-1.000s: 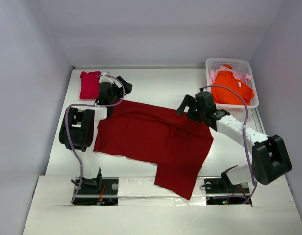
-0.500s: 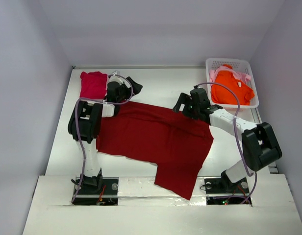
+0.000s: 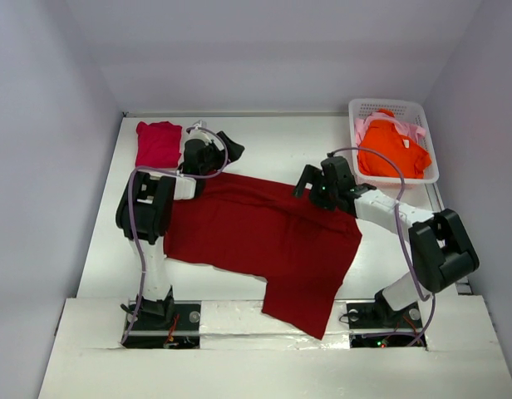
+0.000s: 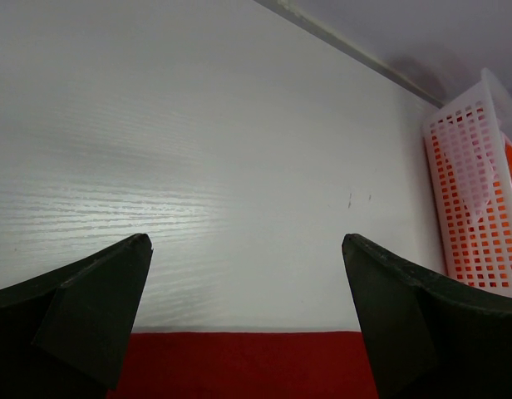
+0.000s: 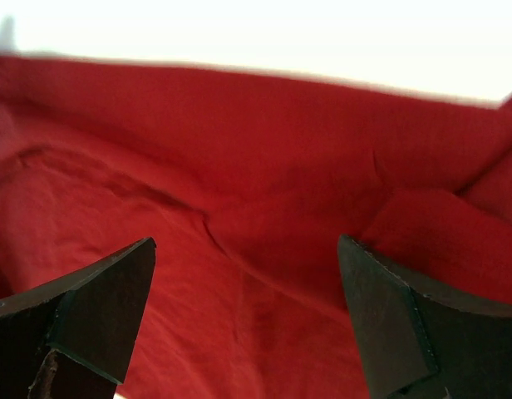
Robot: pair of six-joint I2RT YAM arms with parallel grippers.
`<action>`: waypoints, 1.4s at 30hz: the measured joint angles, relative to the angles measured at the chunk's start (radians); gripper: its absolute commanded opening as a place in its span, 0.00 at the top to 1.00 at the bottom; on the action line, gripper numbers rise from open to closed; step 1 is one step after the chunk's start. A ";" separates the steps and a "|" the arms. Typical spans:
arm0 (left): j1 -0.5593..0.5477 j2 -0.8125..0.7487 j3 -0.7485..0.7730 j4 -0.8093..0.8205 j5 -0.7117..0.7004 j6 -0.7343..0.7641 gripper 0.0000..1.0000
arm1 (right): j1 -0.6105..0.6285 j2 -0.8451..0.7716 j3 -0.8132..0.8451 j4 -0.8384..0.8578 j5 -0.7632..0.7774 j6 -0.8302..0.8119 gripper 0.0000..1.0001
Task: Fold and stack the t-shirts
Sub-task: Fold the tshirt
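The white table fills the middle of the top view, and its widest bare stretch runs along the far edge between the upper-left corner and the basket at upper right. Narrower bare strips lie at lower left and lower right. The dark red shirt is spread flat across the centre. Its upper edge slants from the left arm down toward the right arm, and its lowest corner reaches the near strip between the two arm bases. The white basket sits against the table's right edge in the upper right. It holds the bunched orange shirt, with the pale pink shirt lying partly under it. The crimson-pink shirt lies folded in the upper-left corner, close to the table's left edge. The left gripper hovers wide open and empty just past the dark red shirt's upper edge; in its wrist view that edge runs straight along the bottom, with bare table beyond. The right gripper hovers above the shirt's upper right part, also spread wide and holding nothing, with creased red cloth below it.
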 measured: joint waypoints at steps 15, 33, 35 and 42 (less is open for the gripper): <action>0.000 -0.040 -0.033 -0.007 -0.017 0.010 0.01 | 0.079 -0.142 -0.108 -0.027 -0.002 0.082 0.04; 0.000 -0.084 -0.056 -0.007 -0.029 0.019 0.01 | 0.123 -0.234 -0.161 -0.120 0.042 0.142 0.02; 0.000 -0.088 -0.056 -0.007 -0.029 0.019 0.01 | 0.125 -0.253 -0.148 -0.149 0.059 0.141 0.01; 0.000 -0.089 -0.069 -0.007 -0.029 0.019 0.01 | 0.126 -0.226 0.014 -0.190 0.115 0.108 0.01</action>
